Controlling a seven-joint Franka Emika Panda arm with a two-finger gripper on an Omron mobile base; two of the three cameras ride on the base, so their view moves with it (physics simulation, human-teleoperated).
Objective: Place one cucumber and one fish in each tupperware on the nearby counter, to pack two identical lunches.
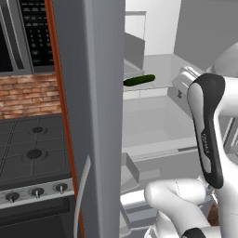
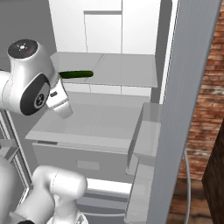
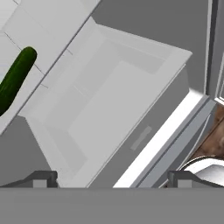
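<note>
Inside the open fridge (image 2: pixel 109 118), on the glass shelf (image 2: pixel 127 72) above the big pale drawer (image 3: pixel 105 113), lies a single cucumber (image 1: pixel 139 80), and that's the target. The claw (image 3: pixel 111 179) hangs spread wide and empty, out over the drawer. In the hand view the cucumber sits up and left of the fingertips (image 3: pixel 43 178), well apart, its long axis slanting diagonally, so I'd judge a reach and wrist roll come next.

open grey fridge (image 2: pixel 109 118), brick wall (image 1: pixel 28 95), black stove (image 1: pixel 32 148) beside it.

Open fridge (image 2: pixel 109 70); black stovetop (image 1: pixel 32 148); brick wall (image 1: pixel 28 95).
</note>
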